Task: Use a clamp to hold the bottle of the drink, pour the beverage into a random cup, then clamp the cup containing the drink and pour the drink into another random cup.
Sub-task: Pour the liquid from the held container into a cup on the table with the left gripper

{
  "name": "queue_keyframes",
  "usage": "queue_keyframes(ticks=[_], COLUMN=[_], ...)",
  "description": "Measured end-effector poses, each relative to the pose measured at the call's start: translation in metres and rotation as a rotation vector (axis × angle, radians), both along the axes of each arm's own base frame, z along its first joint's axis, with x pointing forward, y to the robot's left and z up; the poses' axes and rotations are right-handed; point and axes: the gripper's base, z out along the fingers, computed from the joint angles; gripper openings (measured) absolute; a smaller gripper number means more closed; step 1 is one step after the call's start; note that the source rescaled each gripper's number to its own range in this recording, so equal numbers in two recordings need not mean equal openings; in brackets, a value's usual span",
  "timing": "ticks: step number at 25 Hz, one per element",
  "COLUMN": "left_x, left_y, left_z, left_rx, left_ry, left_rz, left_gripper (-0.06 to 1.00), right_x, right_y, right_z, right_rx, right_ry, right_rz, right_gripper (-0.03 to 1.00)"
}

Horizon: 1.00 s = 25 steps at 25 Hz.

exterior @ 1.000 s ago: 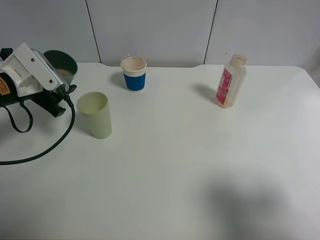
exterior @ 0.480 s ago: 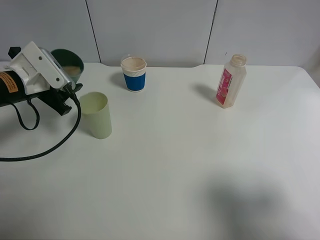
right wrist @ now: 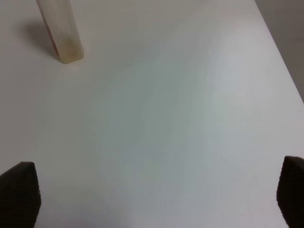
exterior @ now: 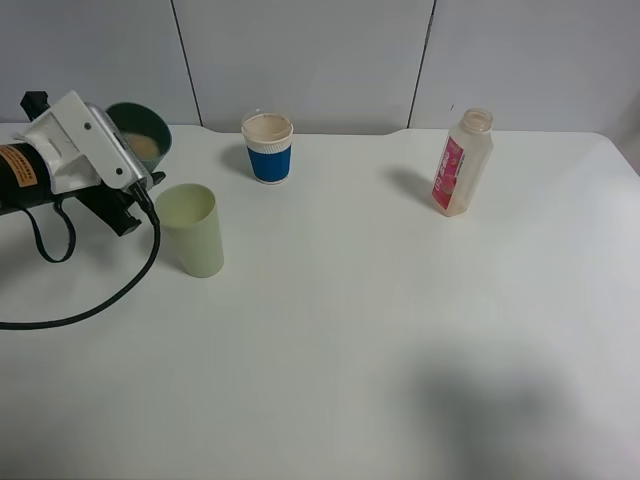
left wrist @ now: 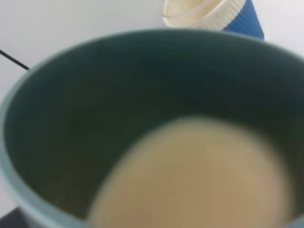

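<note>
The second pour is in hand: at ten o'clock on the table (exterior: 400,330), the left gripper (exterior: 128,185) grips the tilted teal cup (exterior: 140,130) holding beige drink (left wrist: 190,175), which next needs tipping over the pale green cup (exterior: 190,230) just beside it toward four o'clock, while the right gripper (right wrist: 152,190) hangs spread and empty.

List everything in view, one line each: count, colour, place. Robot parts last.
teal cup: one, teal with beige drink inside, held tilted at far left
pale green cup: one, yellow-green, upright, left of centre
paper cup: one, white with blue sleeve, back centre
bottle: one, translucent with pink-red label, back right, uncapped
table: one, white
left gripper: one, black and white, shut on the teal cup
right gripper: one, black fingertips, open above bare table
</note>
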Motion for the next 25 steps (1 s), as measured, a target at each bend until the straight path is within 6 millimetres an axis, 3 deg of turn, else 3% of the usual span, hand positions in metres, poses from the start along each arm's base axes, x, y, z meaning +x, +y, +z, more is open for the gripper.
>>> queue_keyframes(ticks=[25], left_x=[0.0008], left_y=[-0.0024], left_z=[0.0052], left_rx=[0.151], left_ry=[-0.139], left_rz=[-0.086], left_gripper=[0.01], right_x=[0.0], right_y=[0.0], right_z=[0.0], right_rx=[0.0], right_ry=[0.0], right_rz=[0.0], right_gripper=[1.0])
